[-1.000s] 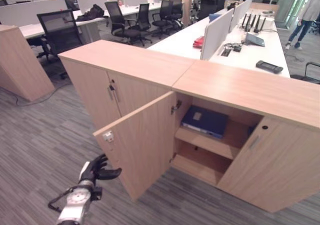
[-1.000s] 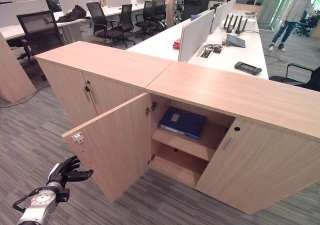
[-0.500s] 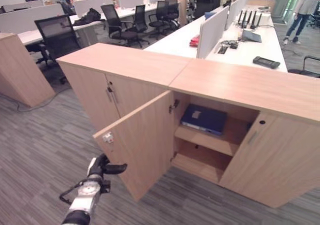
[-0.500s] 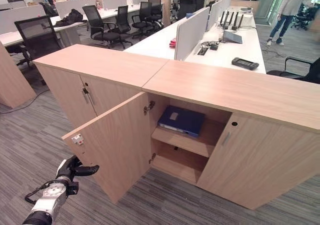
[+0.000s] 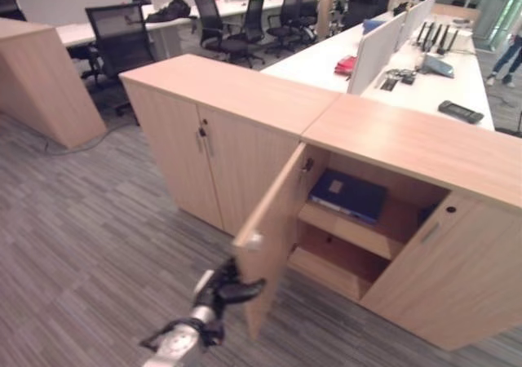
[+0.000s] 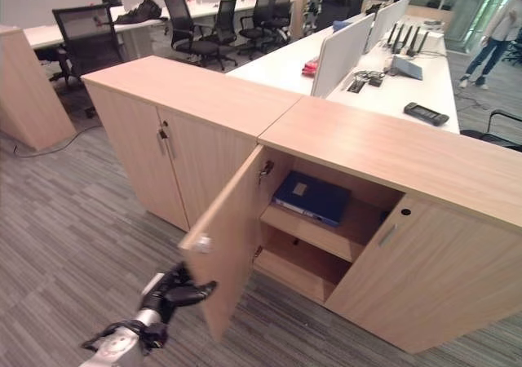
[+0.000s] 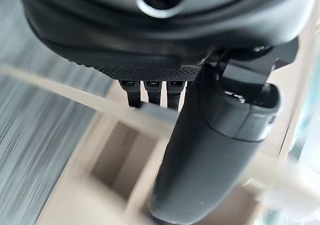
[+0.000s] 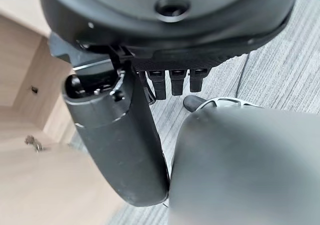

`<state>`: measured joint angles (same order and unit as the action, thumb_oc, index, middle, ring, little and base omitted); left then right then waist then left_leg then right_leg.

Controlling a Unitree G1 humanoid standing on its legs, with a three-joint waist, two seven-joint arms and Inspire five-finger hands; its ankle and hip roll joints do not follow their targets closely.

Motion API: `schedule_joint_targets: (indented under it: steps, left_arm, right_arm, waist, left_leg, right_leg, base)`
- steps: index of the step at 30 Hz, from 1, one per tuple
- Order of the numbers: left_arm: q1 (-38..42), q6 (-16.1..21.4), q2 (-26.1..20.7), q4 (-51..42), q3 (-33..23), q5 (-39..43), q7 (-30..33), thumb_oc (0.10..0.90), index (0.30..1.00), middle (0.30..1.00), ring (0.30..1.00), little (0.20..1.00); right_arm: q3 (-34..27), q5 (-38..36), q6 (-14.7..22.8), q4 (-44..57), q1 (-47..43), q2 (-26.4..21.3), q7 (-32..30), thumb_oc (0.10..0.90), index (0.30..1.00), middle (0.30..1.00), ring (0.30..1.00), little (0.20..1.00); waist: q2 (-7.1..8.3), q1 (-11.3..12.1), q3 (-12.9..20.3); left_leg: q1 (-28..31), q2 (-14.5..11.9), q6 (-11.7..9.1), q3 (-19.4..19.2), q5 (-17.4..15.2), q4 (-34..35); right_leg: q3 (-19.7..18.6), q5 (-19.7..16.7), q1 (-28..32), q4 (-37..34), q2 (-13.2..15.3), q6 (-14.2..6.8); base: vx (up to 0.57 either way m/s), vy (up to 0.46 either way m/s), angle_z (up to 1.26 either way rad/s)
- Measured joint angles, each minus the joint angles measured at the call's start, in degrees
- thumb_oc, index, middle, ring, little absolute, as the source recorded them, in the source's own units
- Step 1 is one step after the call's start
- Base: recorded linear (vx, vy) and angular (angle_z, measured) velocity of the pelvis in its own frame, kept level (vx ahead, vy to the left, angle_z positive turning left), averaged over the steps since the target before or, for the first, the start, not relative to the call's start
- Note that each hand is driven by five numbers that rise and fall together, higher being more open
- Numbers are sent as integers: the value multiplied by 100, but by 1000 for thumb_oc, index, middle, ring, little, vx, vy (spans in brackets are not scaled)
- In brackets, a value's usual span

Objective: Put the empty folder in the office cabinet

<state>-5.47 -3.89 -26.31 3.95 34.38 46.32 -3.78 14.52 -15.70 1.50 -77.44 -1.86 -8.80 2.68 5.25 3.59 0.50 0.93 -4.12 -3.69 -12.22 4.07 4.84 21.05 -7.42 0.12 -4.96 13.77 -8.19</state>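
Note:
A dark blue folder lies flat on the upper shelf of the open wooden office cabinet. The cabinet's left door stands out towards me, seen almost edge-on. My left hand is at that door's free edge just below the lock, open, with the thumb reaching across the door's inner face. In the left wrist view the thumb stretches towards the cabinet's shelves. My right hand hangs open over the carpet and holds nothing.
The cabinet's right door is shut. A second shut cabinet adjoins on the left, and another stands at the far left. Desks and office chairs lie behind. A person stands at the far right.
The camera has shifted. The left door has swung from wide open to roughly square with the cabinet, and my left hand has moved right along with it.

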Motion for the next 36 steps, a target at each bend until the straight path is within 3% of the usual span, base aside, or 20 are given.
schedule_joint_targets:
  steps: [5,7,10,12,18,20,23,27,30,32,33,34,35,36]
  left_arm:
    - [1341,4,287,-510,921,299,-1066,800,900,900,900,900]
    - [1426,15,568,-826,1074,303,-1396,800,900,900,900,900]
    - [1432,-32,708,-851,1145,295,-1428,800,900,900,900,900]
    - [1452,-62,639,-841,1108,292,-1411,800,900,900,900,900]
    - [1368,-57,357,-592,543,99,-1157,800,900,900,900,900]
    - [1287,120,369,-389,260,-169,-1043,800,900,900,900,900]
    - [838,409,570,363,-486,-548,-933,800,900,900,900,900]
    - [212,419,448,961,-1235,-919,-777,800,900,900,900,900]
    - [-486,483,320,1208,-1676,-1335,-806,800,900,900,900,900]
    - [-630,455,228,1513,-1687,-1575,-780,800,900,900,900,900]
    - [-662,734,343,1899,-1884,-1978,-811,800,900,900,900,900]
    - [-689,797,386,2148,-2068,-2256,-676,800,900,900,900,900]
    - [-659,802,421,2331,-2180,-2395,-599,800,900,900,900,900]
    - [-714,804,482,2508,-2314,-2574,-479,800,900,900,900,900]
  right_arm:
    - [42,2,14,14,-294,261,-1,800,900,900,900,900]
    - [44,2,13,73,-347,219,-8,800,900,900,900,900]
    - [54,84,13,70,-341,159,-23,800,900,900,900,900]
    - [66,165,14,73,-343,160,-21,800,900,900,900,900]
    - [213,193,82,269,-267,150,18,800,900,900,900,900]
    - [141,143,42,245,-314,130,0,800,900,900,900,900]
    - [16,137,23,229,-266,116,27,800,900,900,900,900]
    - [-137,90,26,240,-237,35,69,800,900,900,900,900]
    - [-272,92,44,238,-95,-105,99,800,900,900,900,900]
    - [-197,92,59,228,48,-250,90,800,900,900,900,900]
    - [-307,96,49,205,54,-397,127,800,900,900,900,900]
    - [-291,95,38,165,35,-388,127,800,900,900,900,900]
    - [-230,95,49,96,5,-396,127,800,900,900,900,900]
    - [-210,94,31,60,-41,-444,124,800,900,900,900,900]
  waist:
    - [126,-498,-32]
    - [37,-653,4]
    - [-218,-658,24]
    - [-285,-653,30]
    - [-297,-663,18]
    - [-299,-655,19]
    - [-317,-637,31]
    - [-401,-601,18]
    - [-449,-455,-20]
    - [-414,-333,-17]
    - [-435,-211,-154]
    - [-309,-83,-254]
    - [-162,9,-368]
    - [-42,133,-434]
  left_leg:
    - [33,-52,23,-184,-28,1]
    - [48,-86,15,-211,10,-8]
    - [140,-180,-5,-238,1,-24]
    - [140,-226,-6,-218,1,-25]
    - [250,-443,-158,-333,-55,-23]
    - [243,-525,-164,-316,-71,-24]
    - [293,-743,-236,-302,-39,-28]
    - [319,-992,-343,-254,42,-72]
    - [295,-1164,-319,75,62,-414]
    - [320,-1213,-381,215,263,-366]
    - [51,-1200,-596,385,489,-737]
    - [-248,-1118,-640,643,553,-1293]
    - [-557,-1011,-702,987,393,-1777]
    - [-811,-562,-672,1490,-53,-2056]
  right_leg:
    - [-12,-77,-71,-11,-10,-7]
    - [-9,-136,-76,1,-65,39]
    - [-34,-140,-11,5,-202,112]
    - [-30,-118,-7,6,-253,133]
    - [-134,21,-2,-38,-431,152]
    - [-150,40,21,-37,-509,206]
    - [-119,134,60,-39,-731,355]
    - [-82,240,140,-41,-1022,491]
    - [-9,374,293,-42,-1200,594]
    - [44,479,386,-44,-1196,709]
    - [99,525,384,-41,-1242,754]
    - [-8,499,359,-39,-1212,897]
    - [-51,499,358,-40,-1099,974]
    - [-109,489,284,-42,-952,1000]
  base:
    - [0,-5,-25]
    - [7,-18,-16]
    - [9,-34,-9]
    - [13,-51,-1]
    - [24,-115,-12]
    - [72,-202,-2]
    - [73,-190,-1]
    - [80,-213,-2]
    - [37,-148,6]
    - [-16,-176,31]
    - [-80,-103,15]
    - [-80,-100,6]
    - [-22,-61,-25]
    - [0,-58,-25]
